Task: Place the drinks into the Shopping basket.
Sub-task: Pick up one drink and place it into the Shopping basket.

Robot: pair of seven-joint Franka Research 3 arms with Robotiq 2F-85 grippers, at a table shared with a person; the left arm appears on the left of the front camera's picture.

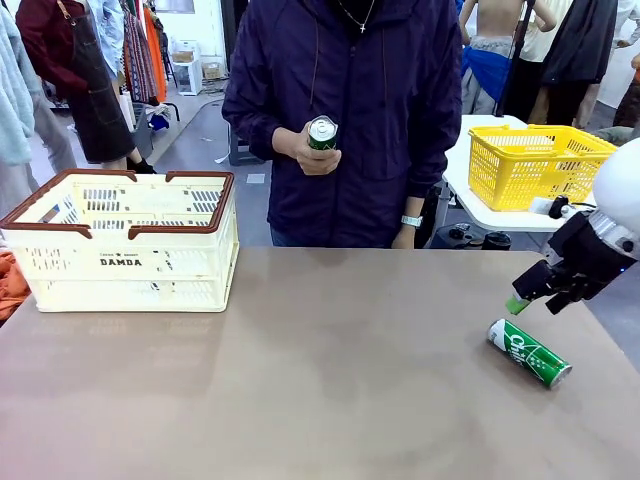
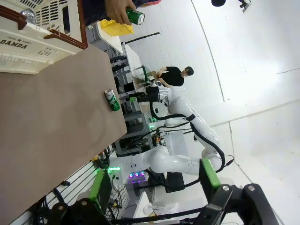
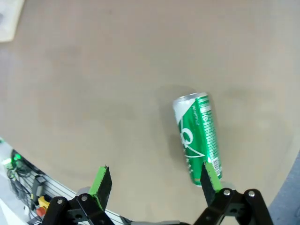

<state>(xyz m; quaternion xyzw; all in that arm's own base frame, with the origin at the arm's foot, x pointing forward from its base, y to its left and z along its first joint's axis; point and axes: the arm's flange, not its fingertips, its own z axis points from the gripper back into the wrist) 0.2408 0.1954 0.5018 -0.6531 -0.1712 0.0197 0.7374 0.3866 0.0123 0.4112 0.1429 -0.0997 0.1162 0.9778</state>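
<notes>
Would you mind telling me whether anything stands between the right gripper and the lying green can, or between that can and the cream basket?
Nothing visible does. The right gripper hangs open above the green can, with only air between them. From the can across to the Shopping basket there is only bare table.

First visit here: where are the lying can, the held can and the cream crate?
lying can [image 1: 529, 352], front view, middle.
held can [image 1: 322, 139], front view, green side.
cream crate [image 1: 130, 262], front view, lettered wall.
</notes>
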